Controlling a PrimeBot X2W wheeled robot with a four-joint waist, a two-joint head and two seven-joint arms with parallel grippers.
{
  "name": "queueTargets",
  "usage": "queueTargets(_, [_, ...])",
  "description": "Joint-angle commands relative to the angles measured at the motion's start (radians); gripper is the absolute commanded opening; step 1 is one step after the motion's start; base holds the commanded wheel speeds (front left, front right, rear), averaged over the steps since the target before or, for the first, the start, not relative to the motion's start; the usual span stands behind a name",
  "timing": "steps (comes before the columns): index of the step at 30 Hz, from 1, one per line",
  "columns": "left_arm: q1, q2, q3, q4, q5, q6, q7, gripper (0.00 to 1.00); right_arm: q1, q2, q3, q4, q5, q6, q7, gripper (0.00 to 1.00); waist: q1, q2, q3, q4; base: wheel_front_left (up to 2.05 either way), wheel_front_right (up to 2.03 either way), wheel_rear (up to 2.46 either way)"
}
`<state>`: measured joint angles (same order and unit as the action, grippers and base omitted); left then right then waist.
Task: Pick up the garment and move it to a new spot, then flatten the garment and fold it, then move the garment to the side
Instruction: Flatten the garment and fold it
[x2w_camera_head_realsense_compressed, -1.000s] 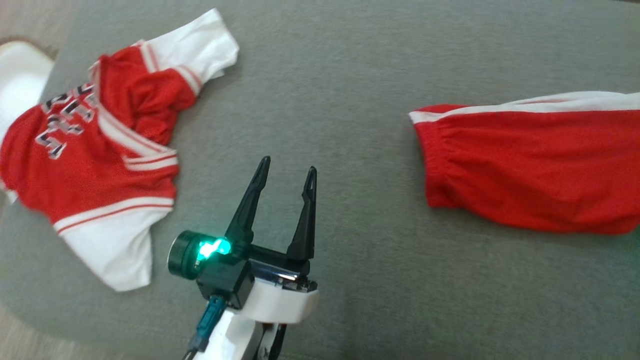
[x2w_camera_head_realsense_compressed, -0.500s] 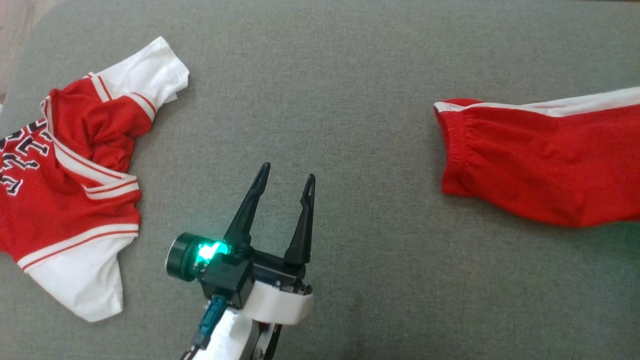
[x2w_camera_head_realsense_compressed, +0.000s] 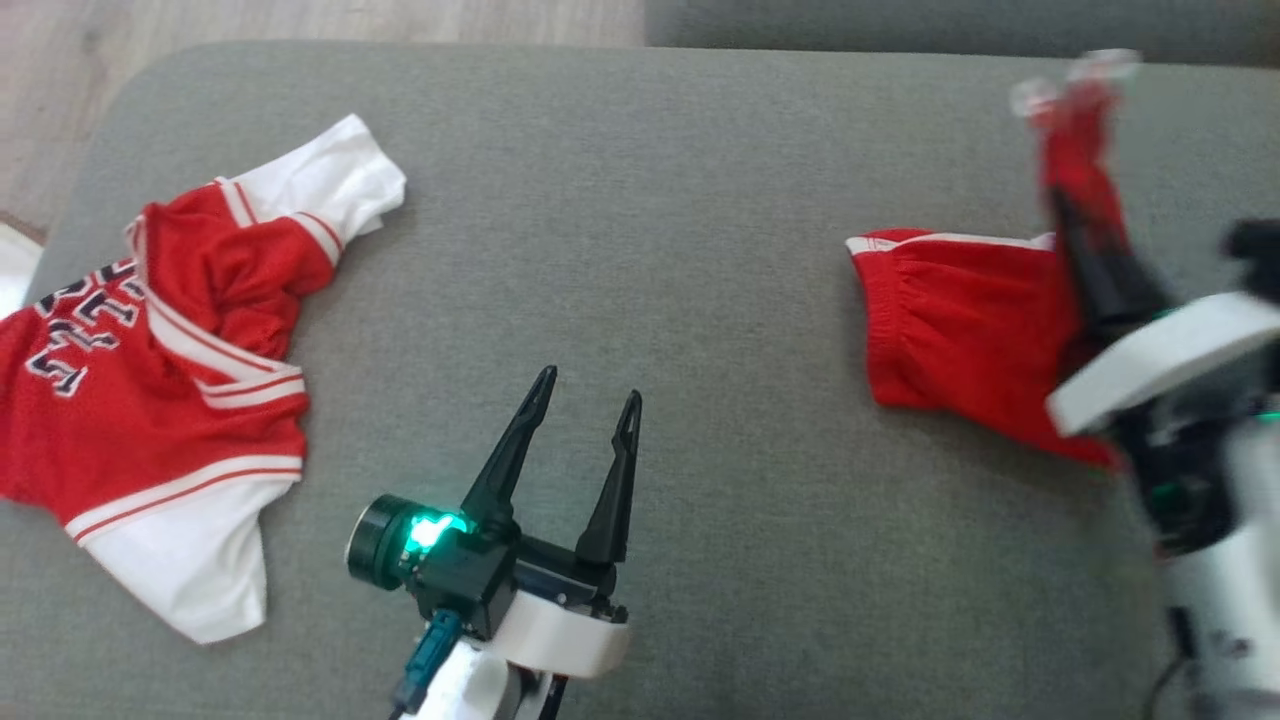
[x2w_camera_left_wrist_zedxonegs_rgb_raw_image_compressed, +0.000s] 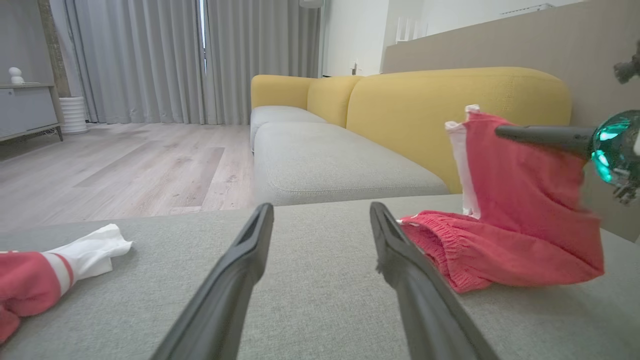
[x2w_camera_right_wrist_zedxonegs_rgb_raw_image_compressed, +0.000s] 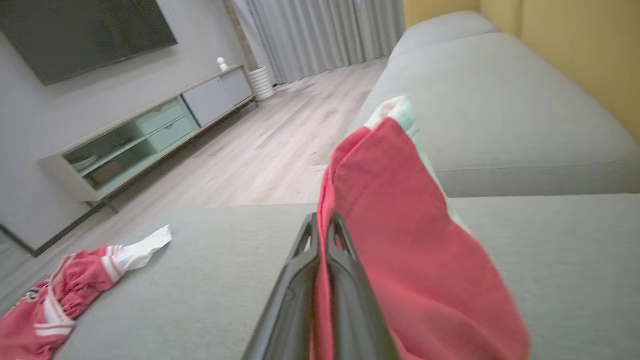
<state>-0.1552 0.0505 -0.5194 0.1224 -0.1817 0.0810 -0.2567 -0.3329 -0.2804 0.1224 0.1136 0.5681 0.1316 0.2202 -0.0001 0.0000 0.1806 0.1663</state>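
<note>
Far left, the red-and-white jersey top (x2w_camera_head_realsense_compressed: 160, 380) is lying crumpled on the grey fabric sofa cushion (x2w_camera_head_realsense_compressed: 700, 200), not in play. Mid-cushion, the left gripper (x2w_camera_head_realsense_compressed: 590, 385) is hovering with jaws spread wide, holding nothing, fingers pointing away from the robot. The task garment, the red shorts with white side stripe (x2w_camera_head_realsense_compressed: 950, 320), is sitting to its right, well apart. Its long axis is running left-right, with the gathered waistband end facing that gripper and resting on the cushion. Far right, the right gripper (x2w_camera_right_wrist_zedxonegs_rgb_raw_image_compressed: 320, 222) is pinching the opposite end tight and lifting it clear. The right arm is nearer, so it is probably doing the carry.
</note>
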Motion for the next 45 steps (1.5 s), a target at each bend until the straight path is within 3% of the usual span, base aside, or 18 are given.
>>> queueTargets(1, [-0.005,0.000,0.024,-0.026,-0.004,-0.003,-0.005,1.00,0.003,0.012,0.040,-0.030,-0.012,-0.001,-0.012,0.00,0.0001,0.0000,-0.006,0.011,0.00,0.00,0.00])
queueTargets(4, [-0.004,0.000,0.017,-0.020,-0.007,-0.007,-0.005,1.00,0.008,0.064,0.112,0.032,-0.021,-0.001,-0.023,0.04,0.0001,0.0000,-0.014,0.023,0.00,0.00,0.00])
queueTargets(5, [-0.003,0.000,0.014,-0.018,-0.008,-0.007,-0.005,1.00,0.009,0.078,0.129,0.060,-0.027,-0.001,-0.029,0.26,0.0001,0.0000,-0.017,0.027,0.00,0.00,0.00])
queueTargets(6, [-0.003,0.000,0.011,-0.016,-0.010,-0.006,-0.005,1.00,0.010,0.092,0.141,0.087,-0.032,-0.001,-0.040,1.00,0.0001,0.0000,-0.022,0.030,0.00,0.00,0.00])
queueTargets(12, [0.010,0.000,0.008,-0.009,-0.020,0.001,-0.005,1.00,0.052,0.124,0.196,0.131,0.010,-0.001,-0.149,1.00,0.0001,0.0000,-0.061,0.035,0.00,0.00,0.00])
queueTargets(18, [0.053,0.000,0.034,-0.017,-0.026,0.012,-0.005,1.00,0.139,0.062,0.167,0.093,0.000,-0.001,-0.266,1.00,0.0001,0.0000,-0.112,0.017,0.00,0.00,0.00])
queueTargets(26, [0.158,0.003,0.134,-0.047,-0.016,0.049,-0.005,1.00,0.298,-0.025,0.056,0.067,-0.123,-0.001,-0.449,1.00,0.0001,0.0000,-0.190,-0.037,0.00,0.00,0.00])
queueTargets(34, [0.260,0.021,0.227,-0.061,0.022,0.063,-0.005,1.00,0.402,0.031,-0.015,0.053,-0.225,-0.001,-0.481,1.00,0.0001,0.0000,-0.233,-0.072,0.00,0.00,0.00])
queueTargets(45, [0.300,0.011,0.269,-0.078,0.043,0.004,-0.005,1.00,0.463,0.092,-0.065,-0.017,-0.341,-0.001,-0.482,1.00,0.0001,0.0000,-0.248,-0.077,0.00,0.00,0.00])
